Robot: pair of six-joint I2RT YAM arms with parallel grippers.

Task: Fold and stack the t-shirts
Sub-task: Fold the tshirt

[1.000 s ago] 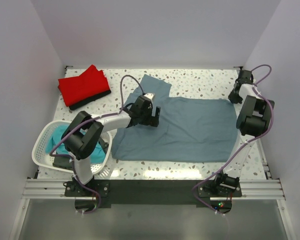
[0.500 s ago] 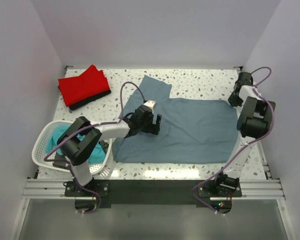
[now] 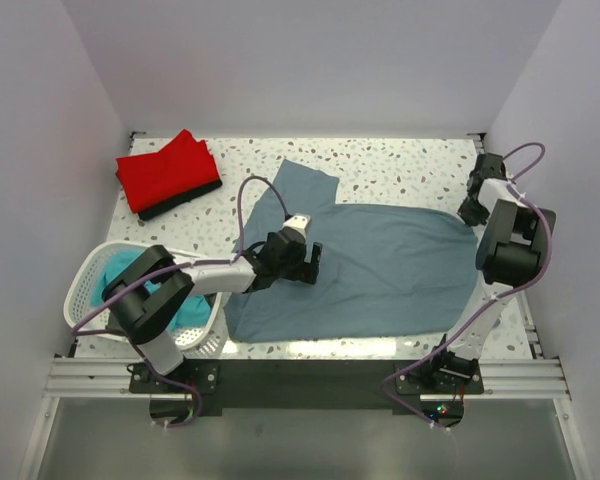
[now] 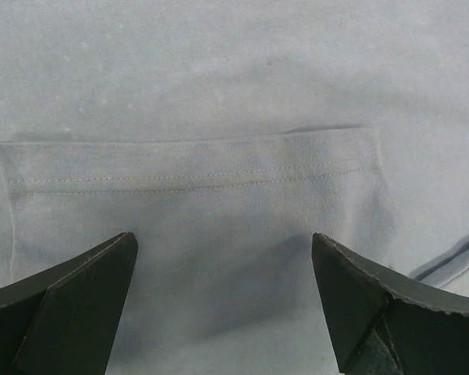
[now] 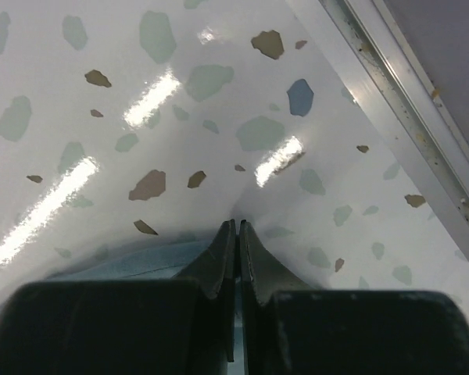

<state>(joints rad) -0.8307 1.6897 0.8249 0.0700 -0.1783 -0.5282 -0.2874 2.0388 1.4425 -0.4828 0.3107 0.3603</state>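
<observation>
A blue-grey t-shirt (image 3: 390,265) lies spread flat across the middle of the table, one sleeve pointing to the back left. My left gripper (image 3: 308,260) is open, low over the shirt's left part. In the left wrist view its fingers (image 4: 78,289) straddle a stitched hem of the shirt (image 4: 234,94), with the gripper (image 4: 223,258) empty. My right gripper (image 3: 468,212) is at the shirt's far right edge. In the right wrist view it (image 5: 236,226) is shut with its tips on the table, and a sliver of blue cloth (image 5: 141,258) shows at and between the fingers.
A folded red t-shirt (image 3: 167,172) lies on a black one (image 3: 185,200) at the back left. A white laundry basket (image 3: 85,275) holding a teal garment (image 3: 130,275) stands at the front left. The table's right rail (image 5: 391,70) runs close to my right gripper.
Both grippers moved toward the table's front. The blue-grey shirt slid forward with them; its right end is now rounded and its front edge lies nearer the table's front edge.
</observation>
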